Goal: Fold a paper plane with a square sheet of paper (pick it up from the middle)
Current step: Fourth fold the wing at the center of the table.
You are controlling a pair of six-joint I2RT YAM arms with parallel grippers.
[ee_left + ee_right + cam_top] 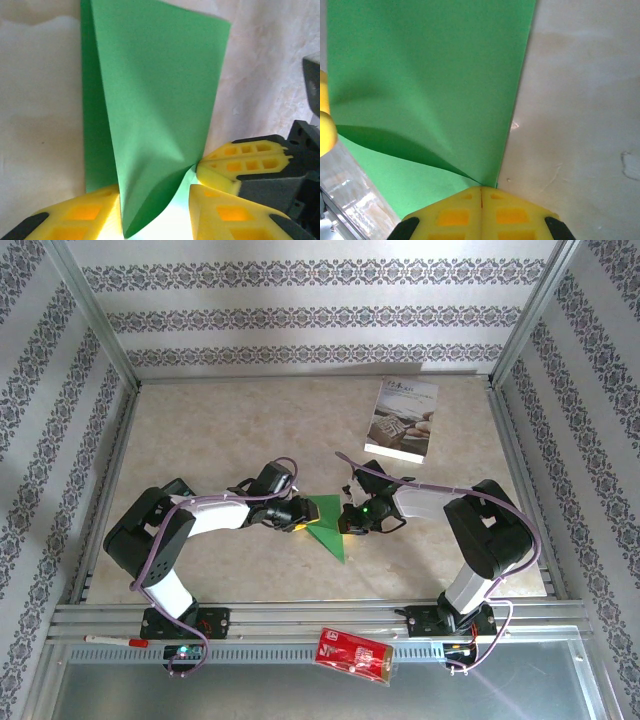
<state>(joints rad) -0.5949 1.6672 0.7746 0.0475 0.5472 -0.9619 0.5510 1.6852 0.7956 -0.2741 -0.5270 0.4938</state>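
Note:
The green square sheet of paper (pixel 328 530) lies mid-table between the two arms, only partly folded. In the left wrist view one flap of the paper (pixel 160 90) curls up off the layer beneath. My left gripper (pixel 303 515) is at its left side, open: its yellow jaws (pixel 155 210) straddle the raised flap with a bright gap beside it. My right gripper (pixel 347 520) is shut on the paper's right edge, and its fingers (pixel 235 160) pinch the fold. In the right wrist view the paper (pixel 420 75) runs into my closed right gripper (pixel 481 189).
A white printed booklet (pixel 403 420) lies at the back right of the table. A red packet (pixel 353 655) and a red-and-white pen (pixel 115 640) rest on the metal rail (pixel 300 615) at the near edge. Patterned walls enclose the table.

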